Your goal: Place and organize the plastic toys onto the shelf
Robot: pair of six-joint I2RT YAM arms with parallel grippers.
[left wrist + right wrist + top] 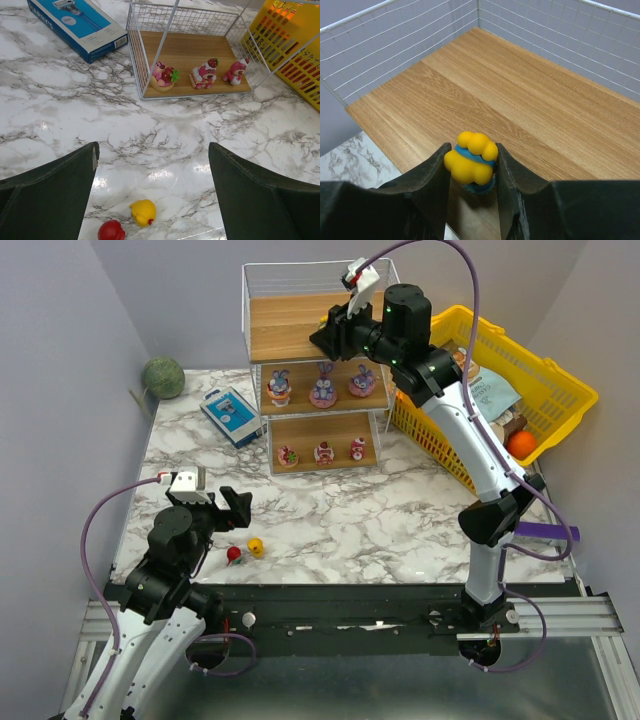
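Yellow toy (470,160) pinched in my right hand (472,151) hangs just over the shelf's (285,330) top board, six toys (324,392) already line the two tiers beneath it, and my left hand (152,150), spread wide, hovers above the last two (143,212) on the bench (175,130).

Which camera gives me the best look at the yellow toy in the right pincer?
Right wrist: the yellow toy sits close up, clamped in the right pincer over the top board. Top external hides it behind the pincer; left wrist misses it.
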